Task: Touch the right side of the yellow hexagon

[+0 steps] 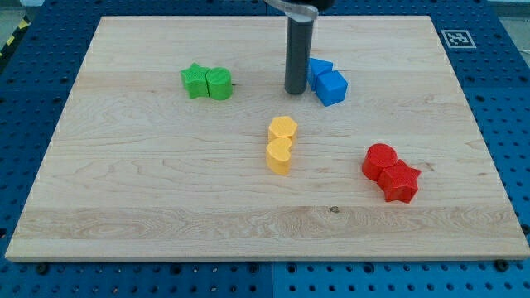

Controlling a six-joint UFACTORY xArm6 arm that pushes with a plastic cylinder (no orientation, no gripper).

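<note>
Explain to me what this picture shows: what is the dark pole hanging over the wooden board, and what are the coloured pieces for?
The dark pole is the end of a robot arm. It has no gripper and holds nothing; its lower end, my tip, slides on the pale wooden board and pushes blocks. One camera looks down at the board from the front. My tip stands just left of the two blue blocks, above the yellow hexagon in the view, apart from it. A yellow heart-shaped block touches the hexagon below. At the left lie a green star and a green rounded block; at the right a red round block and a red star.
</note>
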